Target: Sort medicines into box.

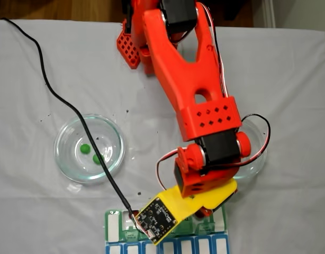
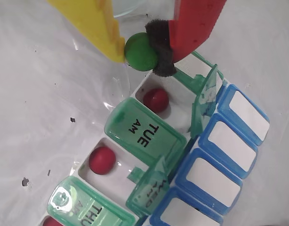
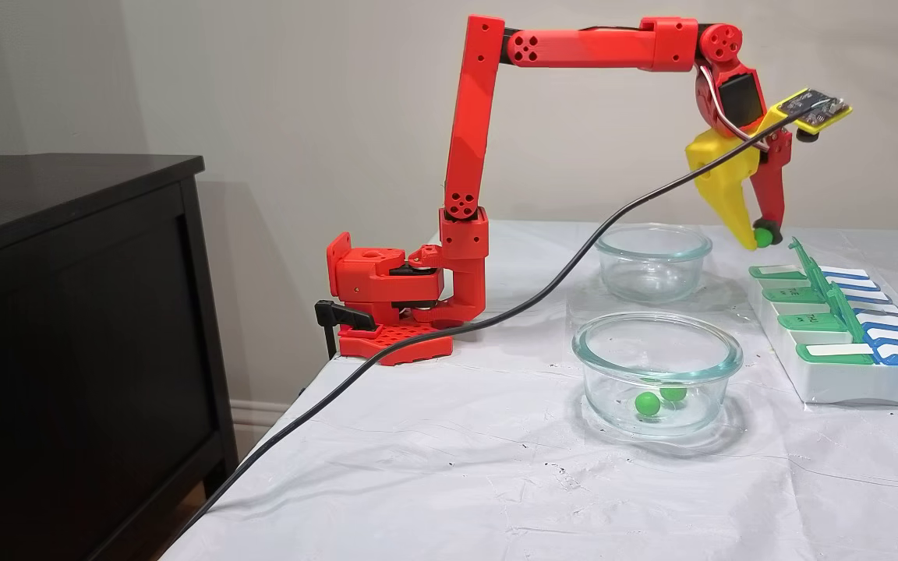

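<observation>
My gripper [image 2: 143, 52] is closed on a green ball [image 2: 140, 52], pinched between my yellow finger [image 2: 95, 23] and the black pad on my red finger [image 2: 194, 23]. I hang above the box [image 2: 149, 141], over its far end. Below the ball, an open compartment beside the TUE lid [image 2: 144, 134] holds a dark red ball [image 2: 156, 100]; another red ball [image 2: 102, 160] sits past that lid. Two green balls [image 3: 646, 403] lie in the near glass dish [image 3: 655, 382], left of the box [image 3: 846, 366] in a fixed view.

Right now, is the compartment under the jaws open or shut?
Open: its green lid stands raised, a red ball lying inside; the neighbouring TUE lid is shut.
</observation>
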`<state>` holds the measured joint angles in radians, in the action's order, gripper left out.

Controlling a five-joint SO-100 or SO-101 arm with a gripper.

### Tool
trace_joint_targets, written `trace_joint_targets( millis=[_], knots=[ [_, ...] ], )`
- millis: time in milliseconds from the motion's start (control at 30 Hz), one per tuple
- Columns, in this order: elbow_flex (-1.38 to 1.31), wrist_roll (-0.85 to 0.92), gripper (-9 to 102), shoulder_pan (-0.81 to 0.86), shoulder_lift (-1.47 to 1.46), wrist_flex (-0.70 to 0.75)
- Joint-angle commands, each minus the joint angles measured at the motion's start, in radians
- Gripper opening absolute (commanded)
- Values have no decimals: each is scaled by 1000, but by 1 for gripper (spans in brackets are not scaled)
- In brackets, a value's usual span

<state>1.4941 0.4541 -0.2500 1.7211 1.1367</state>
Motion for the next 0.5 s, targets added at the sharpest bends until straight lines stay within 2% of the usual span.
trace_joint_targets(
  millis=[0, 333, 467],
  knots=[
    [-83, -17, 0, -15, 11, -40],
    [-112, 17, 1, -2, -48, -129],
    [-109, 43, 12, -6, -46, -137]
  ],
)
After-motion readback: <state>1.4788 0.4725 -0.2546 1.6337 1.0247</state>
